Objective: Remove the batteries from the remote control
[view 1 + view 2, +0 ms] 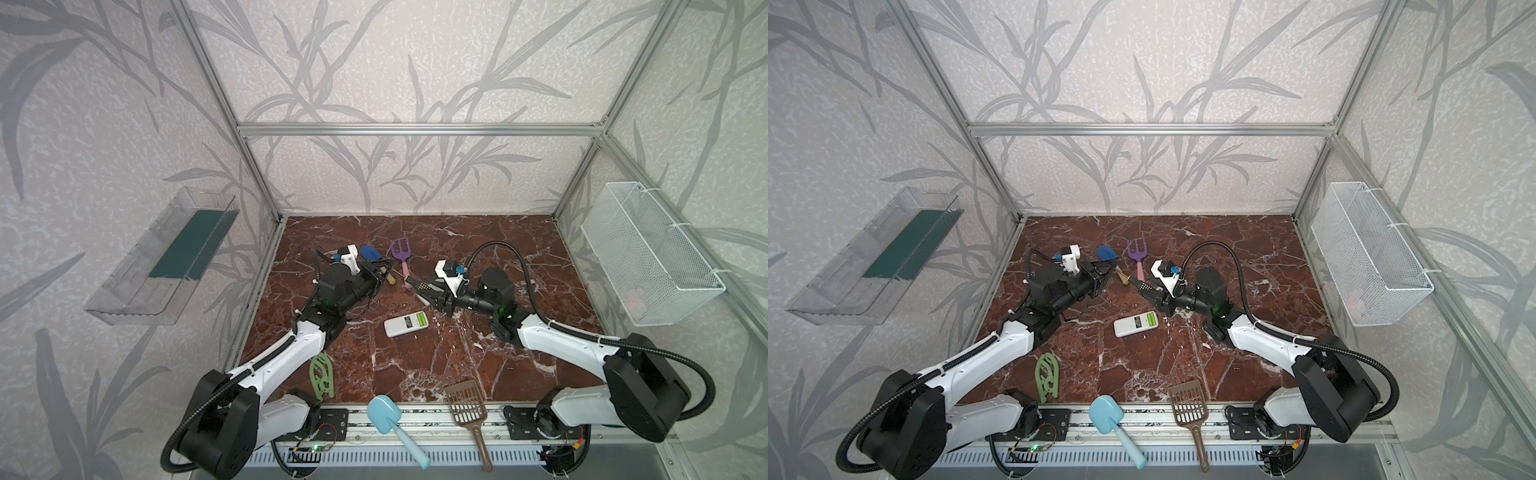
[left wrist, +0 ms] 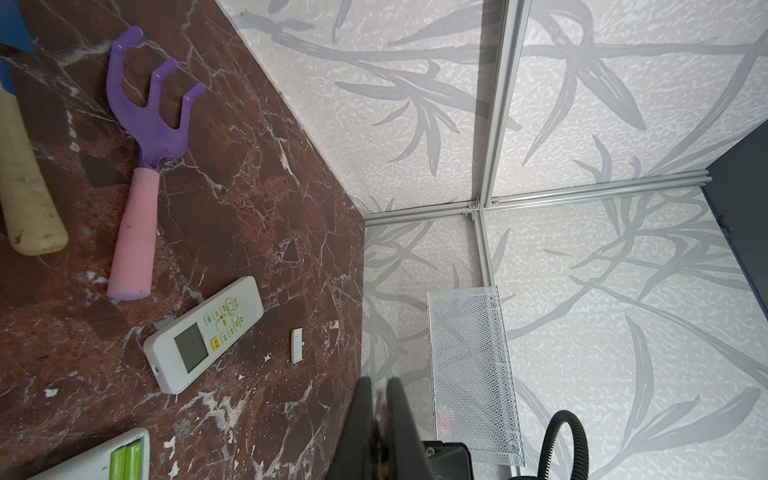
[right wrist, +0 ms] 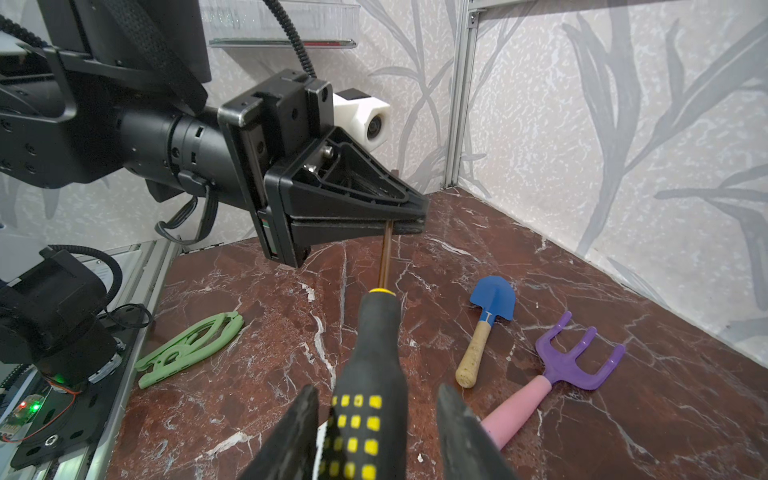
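Batteries point(image 1: 421, 320) in remote point(image 1: 397, 327) in both top views, right wrist shows left jaws pinching screwdriver point(image 3: 374, 374), right jaws spread

Purple rake point(image 1: 401, 251) lies near blue spade point(image 1: 369, 252) on marble table point(image 1: 457, 361).

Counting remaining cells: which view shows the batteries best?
Left wrist view: two batteries lie side by side in the open remote control, close up, partly cropped. Both top views show just a small green patch; the right wrist view shows none.
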{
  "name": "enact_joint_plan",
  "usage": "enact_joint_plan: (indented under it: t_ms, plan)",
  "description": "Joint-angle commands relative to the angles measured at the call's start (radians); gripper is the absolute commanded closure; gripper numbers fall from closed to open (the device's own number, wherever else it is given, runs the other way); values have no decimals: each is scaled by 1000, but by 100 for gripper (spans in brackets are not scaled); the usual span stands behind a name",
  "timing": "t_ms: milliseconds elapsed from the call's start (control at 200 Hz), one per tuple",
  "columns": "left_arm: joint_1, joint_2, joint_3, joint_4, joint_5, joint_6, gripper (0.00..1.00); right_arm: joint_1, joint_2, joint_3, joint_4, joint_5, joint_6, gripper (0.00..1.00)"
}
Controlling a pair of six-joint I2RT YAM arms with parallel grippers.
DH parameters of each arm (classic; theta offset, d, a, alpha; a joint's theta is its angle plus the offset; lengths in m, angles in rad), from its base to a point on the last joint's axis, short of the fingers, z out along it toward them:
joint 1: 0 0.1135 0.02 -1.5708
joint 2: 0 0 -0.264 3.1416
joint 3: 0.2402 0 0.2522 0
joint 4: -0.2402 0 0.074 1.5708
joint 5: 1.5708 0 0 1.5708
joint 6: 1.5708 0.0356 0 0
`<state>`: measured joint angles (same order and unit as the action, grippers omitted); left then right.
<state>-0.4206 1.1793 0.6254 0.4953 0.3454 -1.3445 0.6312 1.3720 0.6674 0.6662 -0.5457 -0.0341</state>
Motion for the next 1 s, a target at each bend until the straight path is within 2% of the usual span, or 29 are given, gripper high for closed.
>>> enact_joint_plan:
  t_ms: [0,440,825,995]
  plan:
    - [3,-30,7,48,21,-13,100,2,13,33,5,-14,-6,55]
    - [5,-35,7,43,21,-5,100,2,5,35,-49,-14,-27,57]
    - [5,-41,13,14,27,19,100,3,-10,39,-82,-19,-47,73]
    - [5,-33,17,-34,27,53,100,4,-21,53,-120,-33,-67,86]
